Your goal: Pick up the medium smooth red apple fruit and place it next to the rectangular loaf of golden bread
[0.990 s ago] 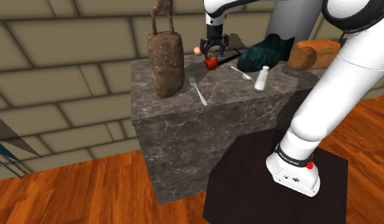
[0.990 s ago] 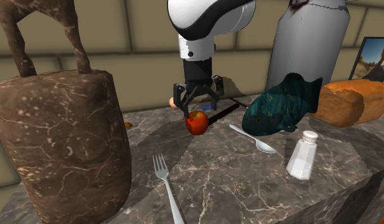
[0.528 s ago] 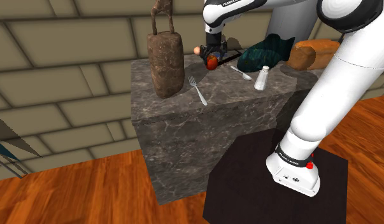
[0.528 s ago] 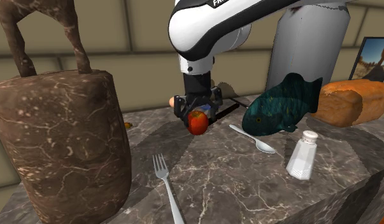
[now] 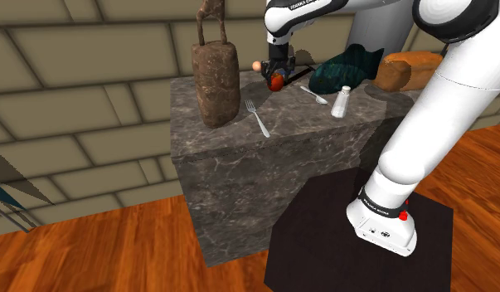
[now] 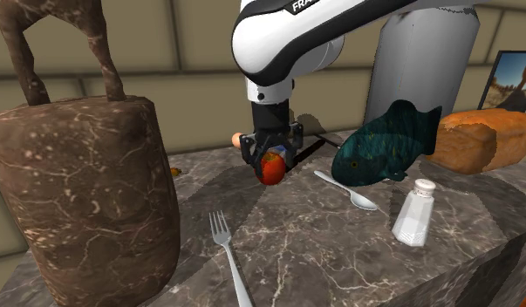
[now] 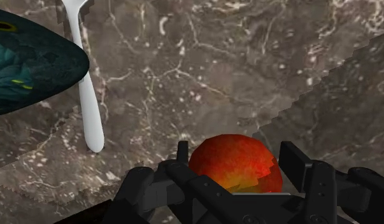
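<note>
the gripper [image 6: 271, 159] holds the red apple [image 7: 235, 164] between its 2 fingers (clamped tight).

Count, 1 each: red apple [image 6: 271, 167], bread loaf [image 6: 479, 138], teal fish fig. [image 6: 387, 144], salt shaker [image 6: 414, 212], fork [image 6: 228, 255], spoon [image 6: 346, 190], dark knife, brown marbled sculpture [image 6: 78, 192], grey can [image 6: 422, 52], framed pic [image 6: 514, 78]. Cutlery: 3 pcs total.
</note>
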You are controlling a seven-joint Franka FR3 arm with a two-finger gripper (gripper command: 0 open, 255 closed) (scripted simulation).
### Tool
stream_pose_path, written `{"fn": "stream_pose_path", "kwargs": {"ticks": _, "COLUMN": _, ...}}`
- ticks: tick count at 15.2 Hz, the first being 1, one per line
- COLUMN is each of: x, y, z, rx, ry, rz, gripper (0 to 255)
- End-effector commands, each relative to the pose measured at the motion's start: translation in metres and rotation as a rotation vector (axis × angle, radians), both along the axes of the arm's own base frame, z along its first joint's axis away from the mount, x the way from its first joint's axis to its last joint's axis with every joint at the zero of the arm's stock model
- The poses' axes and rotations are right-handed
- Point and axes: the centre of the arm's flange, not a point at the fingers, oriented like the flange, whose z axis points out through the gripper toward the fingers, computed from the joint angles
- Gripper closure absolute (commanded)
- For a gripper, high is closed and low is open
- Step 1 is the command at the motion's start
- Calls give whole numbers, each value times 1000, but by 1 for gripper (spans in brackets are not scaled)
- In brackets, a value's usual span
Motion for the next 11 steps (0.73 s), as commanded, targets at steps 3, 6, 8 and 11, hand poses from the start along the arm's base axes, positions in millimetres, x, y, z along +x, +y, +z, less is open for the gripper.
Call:
{"fn": "stream_pose_path", "kwargs": {"ticks": 3, "x": 0, "y": 0, "z": -1, "rx": 1, "ry": 1, "rz": 1, "gripper": 255}}
{"fn": "stream_pose_path", "kwargs": {"ticks": 6, "x": 0, "y": 0, "z": 0, "rx": 1, "ry": 1, "rz": 1, "gripper": 255}}
{"fn": "stream_pose_path", "kwargs": {"ticks": 8, "x": 0, "y": 0, "z": 0, "rx": 1, "ry": 1, "rz": 1, "gripper": 255}}
{"fn": "stream_pose_path", "kwargs": {"ticks": 11, "x": 0, "y": 1, "z": 10, "rx": 1, "ry": 1, "rz": 1, "gripper": 255}}
